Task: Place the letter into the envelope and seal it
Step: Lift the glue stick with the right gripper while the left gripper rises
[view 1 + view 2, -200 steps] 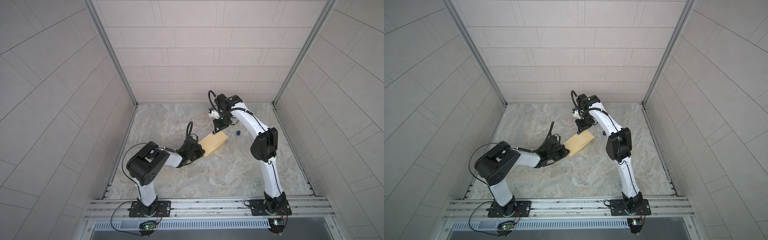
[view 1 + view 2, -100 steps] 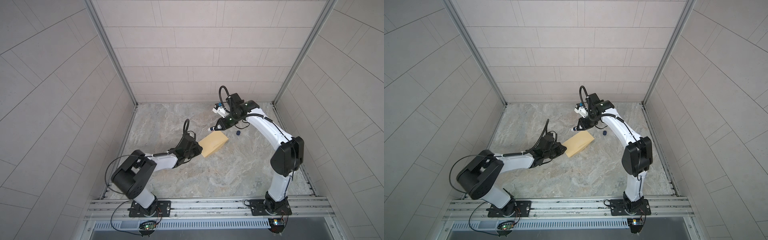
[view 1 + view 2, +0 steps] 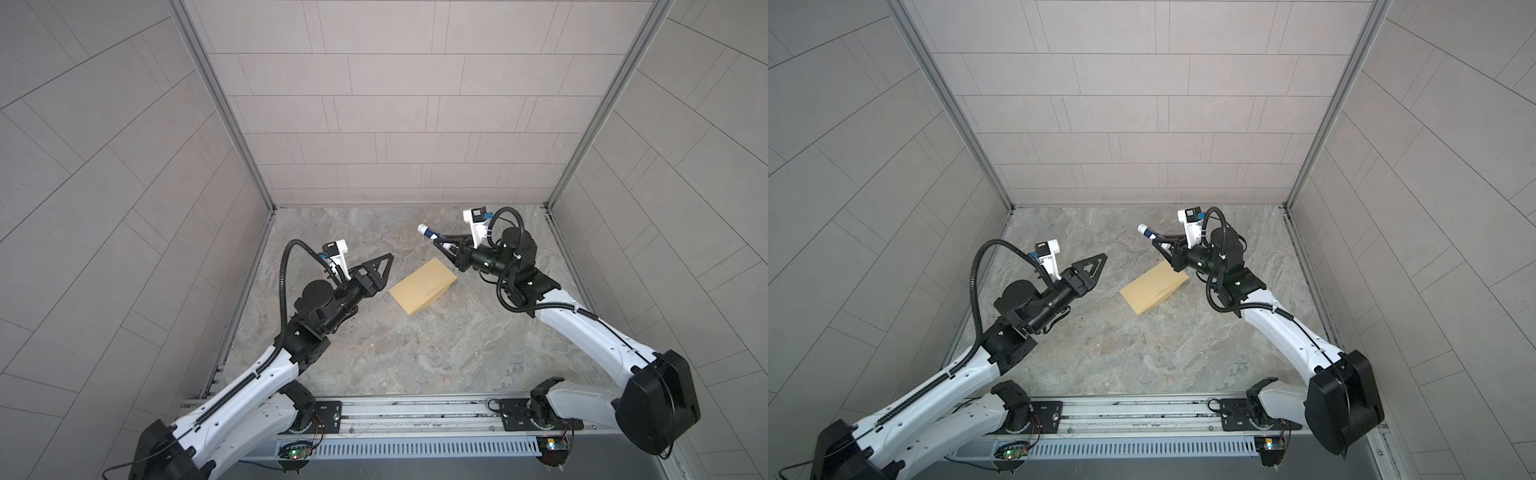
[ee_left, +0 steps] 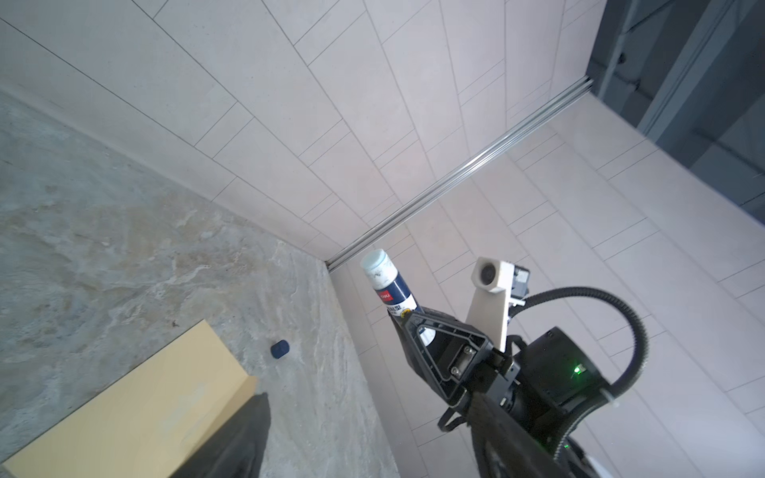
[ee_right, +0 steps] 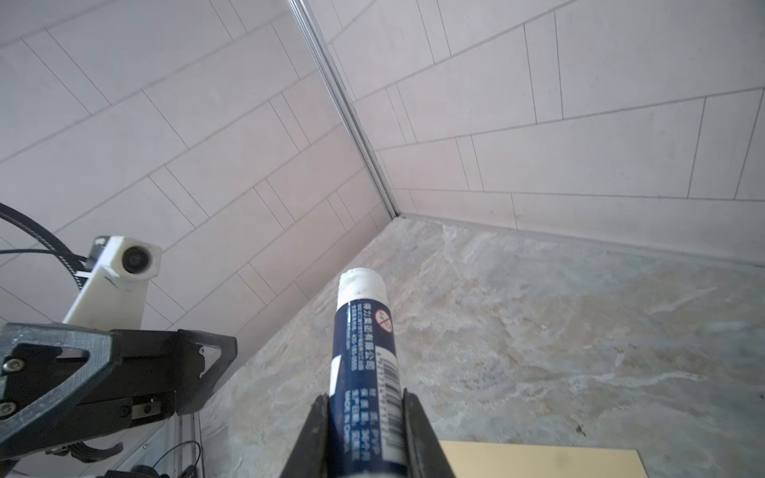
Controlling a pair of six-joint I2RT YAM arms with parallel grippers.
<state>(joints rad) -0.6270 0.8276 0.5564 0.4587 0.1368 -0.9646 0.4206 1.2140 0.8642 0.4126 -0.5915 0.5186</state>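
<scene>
Top views: in both top views we see the envelope point(image 3: 422, 286) flat on the desk point(image 3: 415, 353), mid-scene. The left fingers point(image 3: 388, 259) are spread apart and hold nothing. They hang raised near the envelope's left corner, clear of it. The right fingers point(image 3: 451, 239) are clamped on a blue-and-white glue stick point(image 3: 428, 232), up over the envelope's far right corner, not touching the paper. In the left wrist view we spot a small dark blue cap point(image 4: 280, 349) on the desk near that corner, apart from it.
</scene>
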